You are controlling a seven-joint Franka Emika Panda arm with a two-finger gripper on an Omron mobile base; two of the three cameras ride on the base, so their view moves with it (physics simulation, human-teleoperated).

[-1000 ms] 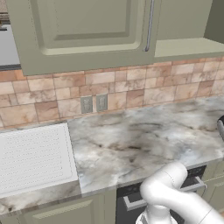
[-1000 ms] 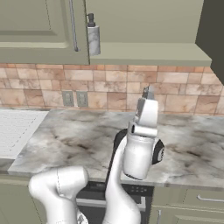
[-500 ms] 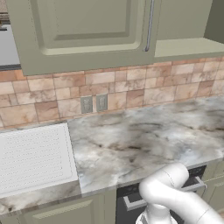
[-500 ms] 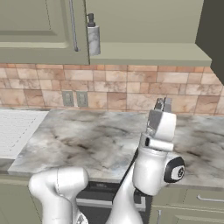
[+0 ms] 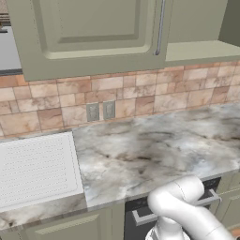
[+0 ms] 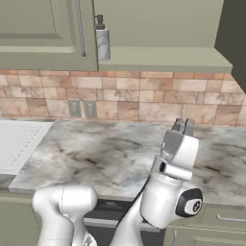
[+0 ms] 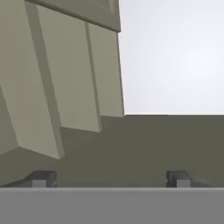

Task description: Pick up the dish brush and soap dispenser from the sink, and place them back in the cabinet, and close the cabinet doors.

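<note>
The soap dispenser [image 6: 102,41], grey with a black pump, stands upright on the bottom shelf of the olive cabinet [image 6: 158,60], whose right half is uncovered. One of the cabinet doors [image 5: 93,37] with its silver bar handle [image 5: 159,28] hangs to the left of that gap. My gripper [image 6: 182,126] points upward over the marble counter, below and to the right of the dispenser, open and empty. In the hand view my gripper [image 7: 109,179] faces olive cabinet panels. The sink's ribbed drainboard [image 5: 33,168] lies at the left. The dish brush is out of view.
The marble counter [image 5: 154,150] runs under a tiled backsplash with a double wall outlet [image 5: 101,111]. A dark olive panel [image 6: 235,38] juts forward at the cabinet's right side. Green base cabinet fronts [image 5: 70,227] sit below the counter edge.
The arm has swung to the right and sunk lower, carrying the open gripper away from the dispenser. The dispenser and the door have not moved.
</note>
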